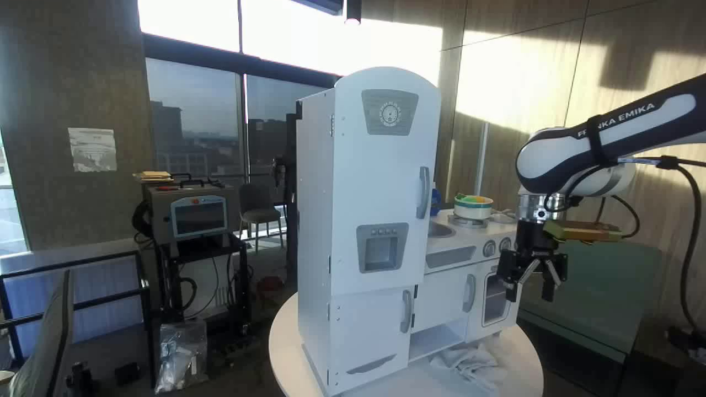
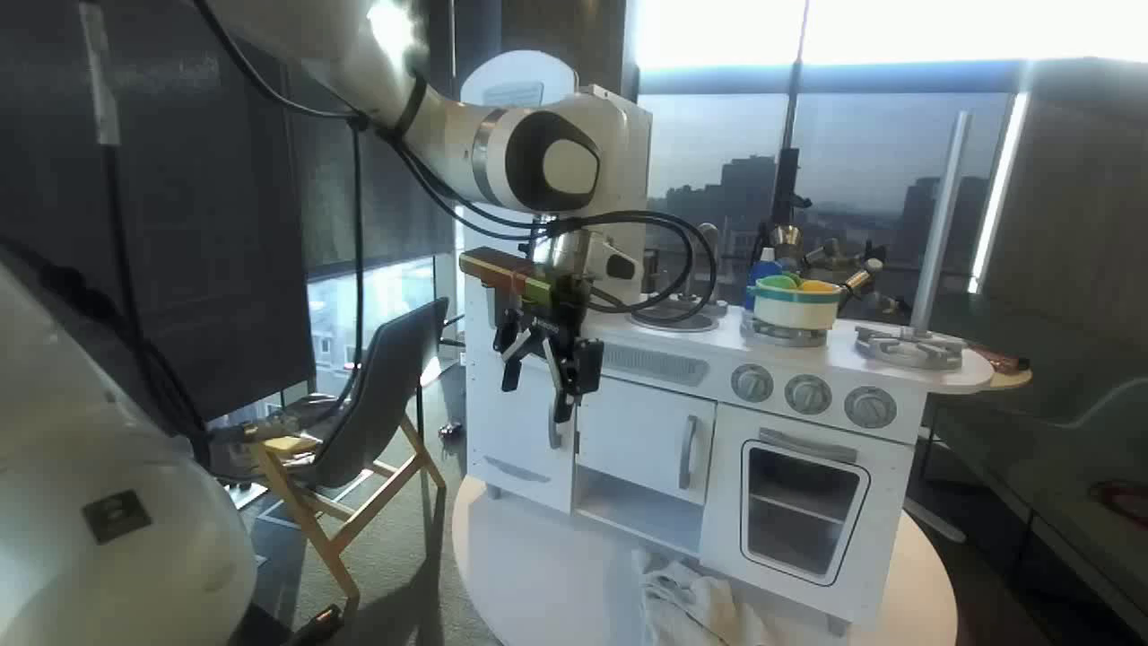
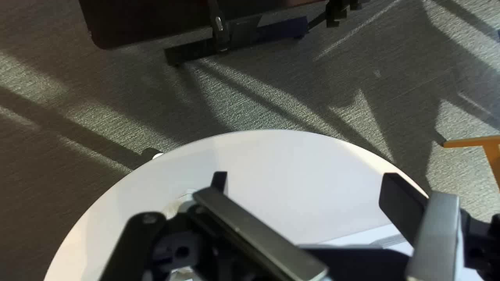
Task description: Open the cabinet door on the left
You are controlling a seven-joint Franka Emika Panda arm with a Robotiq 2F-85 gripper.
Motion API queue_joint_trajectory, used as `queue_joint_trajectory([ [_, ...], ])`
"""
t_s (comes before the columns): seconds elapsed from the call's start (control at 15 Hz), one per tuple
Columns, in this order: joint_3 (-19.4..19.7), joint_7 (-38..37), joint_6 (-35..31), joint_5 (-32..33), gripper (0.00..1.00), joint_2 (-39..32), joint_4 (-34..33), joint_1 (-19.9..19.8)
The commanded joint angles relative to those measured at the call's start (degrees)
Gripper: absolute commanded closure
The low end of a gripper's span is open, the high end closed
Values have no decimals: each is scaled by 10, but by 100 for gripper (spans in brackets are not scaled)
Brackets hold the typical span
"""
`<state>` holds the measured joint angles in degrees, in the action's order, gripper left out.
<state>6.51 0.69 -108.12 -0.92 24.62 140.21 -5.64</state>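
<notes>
The cabinet door [image 1: 378,182] is the tall white fridge door with a rounded top, a grey emblem and a grey square panel. It looks shut or nearly so. Its grey upright handle [image 1: 423,193] is on its right edge. In an exterior view only parts of the door, such as its rounded top [image 2: 516,72], show behind the arm. My gripper [image 1: 530,292] points down, apart from the door, to the right of it near the oven. It also shows in an exterior view [image 2: 538,392]. In the wrist view the gripper [image 3: 306,185] is open and empty; the handle is out of view.
A lower white door [image 1: 369,331], sink and stove counter [image 2: 852,359], and oven door [image 2: 804,507] adjoin the fridge. A pot [image 1: 473,208] stands on the stove. A cloth [image 2: 686,606] lies on the round white table [image 3: 273,156]. A chair [image 2: 386,395] stands nearby.
</notes>
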Motion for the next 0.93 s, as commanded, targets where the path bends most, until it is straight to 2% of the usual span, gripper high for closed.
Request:
queue_joint_trajectory([
  [0.0, -2, 1, 1, -1, 0, 0, -3, -2],
  [0.73, 0, 14, -1, -11, 0, -11, -6, 5],
  [0.87, -9, 27, -49, -16, 0, 5, 15, 17],
])
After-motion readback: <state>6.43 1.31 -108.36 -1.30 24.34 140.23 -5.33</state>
